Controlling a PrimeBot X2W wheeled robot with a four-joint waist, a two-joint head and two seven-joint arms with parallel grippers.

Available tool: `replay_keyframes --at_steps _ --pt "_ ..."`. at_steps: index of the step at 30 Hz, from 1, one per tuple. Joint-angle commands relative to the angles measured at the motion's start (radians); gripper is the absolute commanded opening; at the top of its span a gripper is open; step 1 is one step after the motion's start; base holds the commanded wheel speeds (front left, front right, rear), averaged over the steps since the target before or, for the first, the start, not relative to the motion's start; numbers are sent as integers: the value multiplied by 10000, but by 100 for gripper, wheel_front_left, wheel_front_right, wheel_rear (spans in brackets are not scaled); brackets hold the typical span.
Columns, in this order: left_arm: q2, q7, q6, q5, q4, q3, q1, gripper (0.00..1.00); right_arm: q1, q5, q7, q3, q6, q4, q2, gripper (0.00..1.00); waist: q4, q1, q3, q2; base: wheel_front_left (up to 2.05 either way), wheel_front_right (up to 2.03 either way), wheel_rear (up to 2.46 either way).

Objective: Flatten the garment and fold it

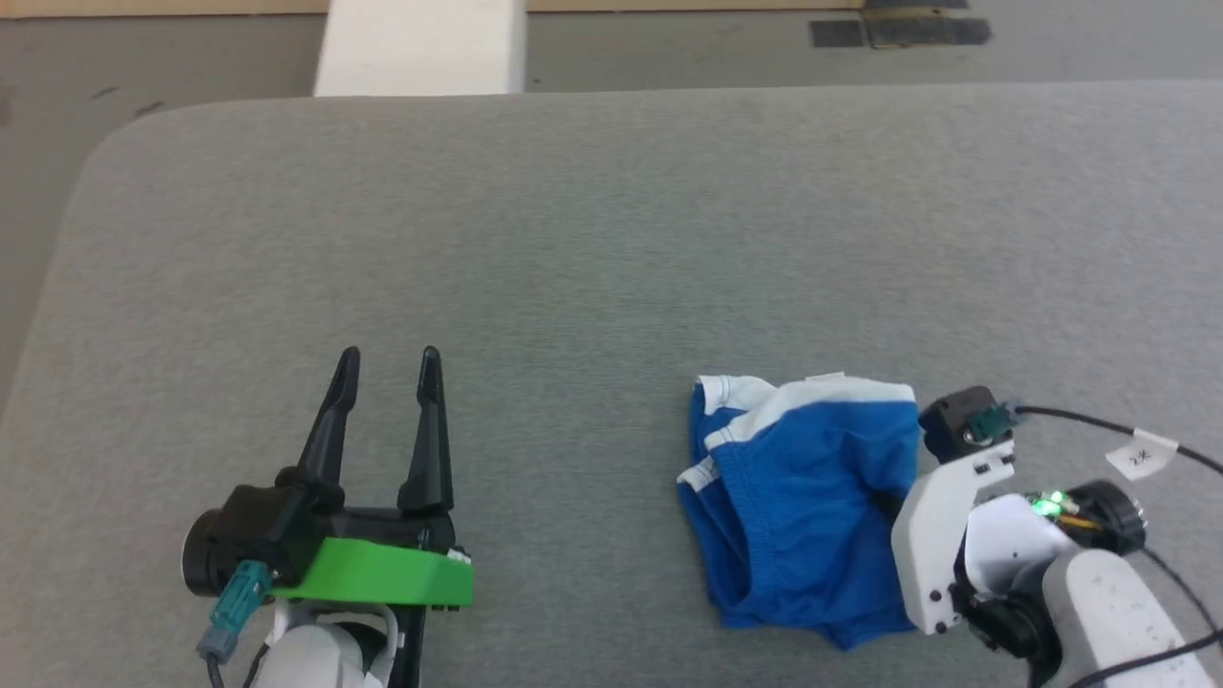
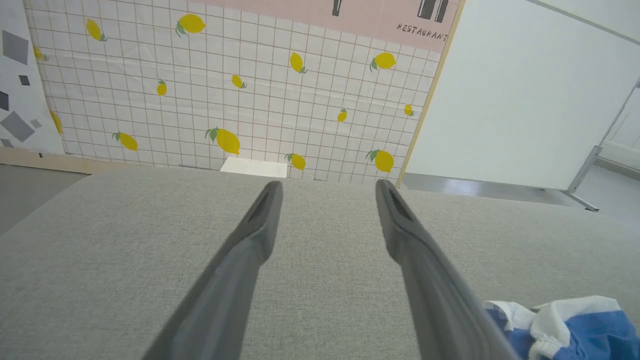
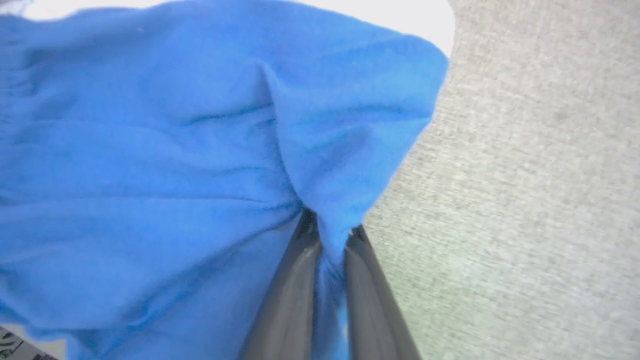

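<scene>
The garment [image 1: 807,497] is a crumpled pair of bright blue shorts with white stripes, lying on the grey table at the lower right. A corner of the garment [image 2: 575,327] shows at the lower right of the left wrist view. My right gripper [image 3: 330,232] is shut on a pinched fold of the blue garment [image 3: 175,165] near its right edge; in the head view its fingertips are hidden by its white wrist. My left gripper [image 1: 389,360] stands open over bare table at the lower left, well apart from the shorts, nothing between its fingers [image 2: 260,230].
The grey fabric-covered table [image 1: 611,239] reaches wide to the back and left, with a rounded far-left corner. A white post [image 1: 420,48] stands beyond the far edge. A black cable with a white label [image 1: 1142,454] trails from my right wrist. A lemon-patterned wall [image 2: 225,90] stands behind.
</scene>
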Motion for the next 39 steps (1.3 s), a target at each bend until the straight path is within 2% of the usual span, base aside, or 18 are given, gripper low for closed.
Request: replay_keyframes --at_steps 1,4,8,14,18,23,29,39 --pt "-24 -38 19 25 -17 4 -133 100 -276 120 -58 214 -21 66 -455 0 -844 0 249 0 0 0 0" --pt "-24 -38 7 104 -37 81 -183 100 -837 415 -166 1025 -21 80 -1271 0 -1785 0 494 0 0 0 0" --pt "-24 -38 -60 293 -76 260 -348 100 -1760 864 -507 1925 -21 387 -2032 0 -3038 0 880 0 0 0 0" --pt "40 -38 -275 814 9 566 -631 100 -3061 1427 -1209 2887 -21 1419 -2664 0 -4534 0 1342 0 0 0 0" --pt "201 -38 -304 1133 -108 787 -756 100 -3882 1708 -1816 3202 -21 2270 -2886 0 -5130 0 1721 0 0 0 0" --pt "446 -38 -231 1474 -410 1000 -889 100 -4794 1832 -2505 3498 -21 3385 -3392 0 -5216 0 2302 0 0 0 0" --pt "857 -15 -62 1800 -886 1272 -814 100 -5740 1921 -3266 3481 -21 4879 -4091 0 -4786 0 3097 0 0 0 0" --pt "1471 838 304 2220 -2650 1846 -386 100 -7226 1620 -5039 2435 -21 7571 -4149 0 -4423 0 4403 0 0 0 0"
